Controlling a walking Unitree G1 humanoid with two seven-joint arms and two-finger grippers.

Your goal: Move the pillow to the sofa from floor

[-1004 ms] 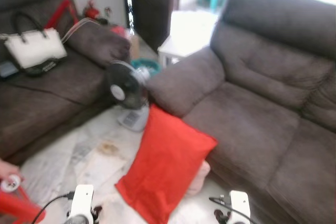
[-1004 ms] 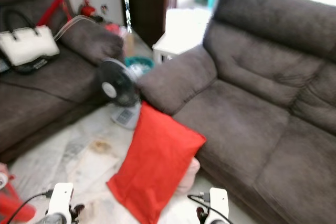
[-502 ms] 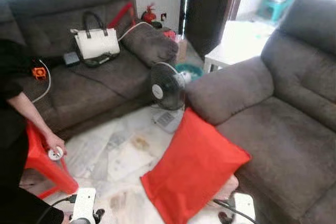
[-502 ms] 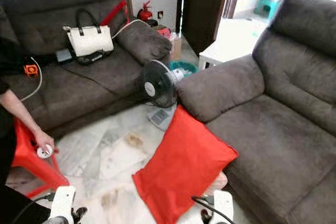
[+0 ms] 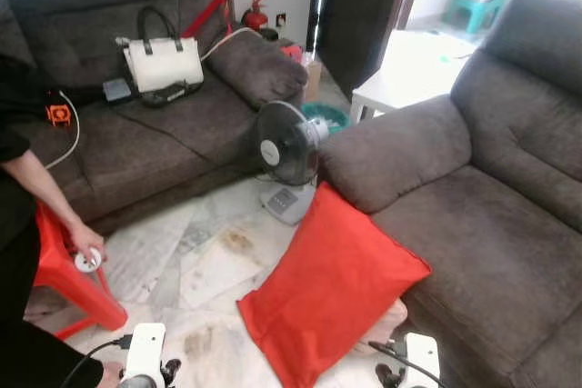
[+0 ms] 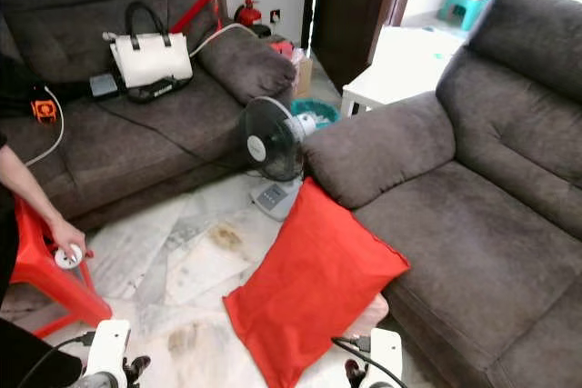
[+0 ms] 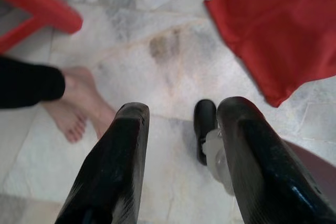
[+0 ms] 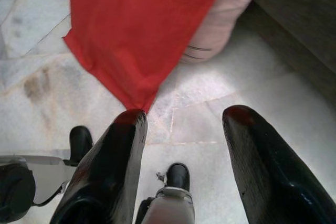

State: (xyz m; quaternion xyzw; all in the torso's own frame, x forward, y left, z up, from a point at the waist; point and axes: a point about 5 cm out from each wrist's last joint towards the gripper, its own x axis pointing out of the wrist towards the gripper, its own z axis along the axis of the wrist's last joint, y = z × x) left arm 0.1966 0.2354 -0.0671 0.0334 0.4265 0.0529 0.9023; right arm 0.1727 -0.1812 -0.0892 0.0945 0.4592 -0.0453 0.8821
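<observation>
A smooth red fabric pillow (image 5: 329, 290) is leaning against the plush grey sofa (image 5: 473, 224) on veined marble floor (image 5: 200, 265), just ahead of both grippers. The right gripper (image 8: 181, 169), fingers spread and empty, is hanging over the pillow's pointed corner, revealing a pink cushion (image 8: 218, 17) tucked behind. The left gripper (image 7: 181, 161), likewise apart, is hovering near a person's bare foot (image 7: 79, 103).

Head pair looks down-forward; wrist cams face floor (image 7: 173, 82) closely; all share red pillow (image 5: 332, 283).
</observation>
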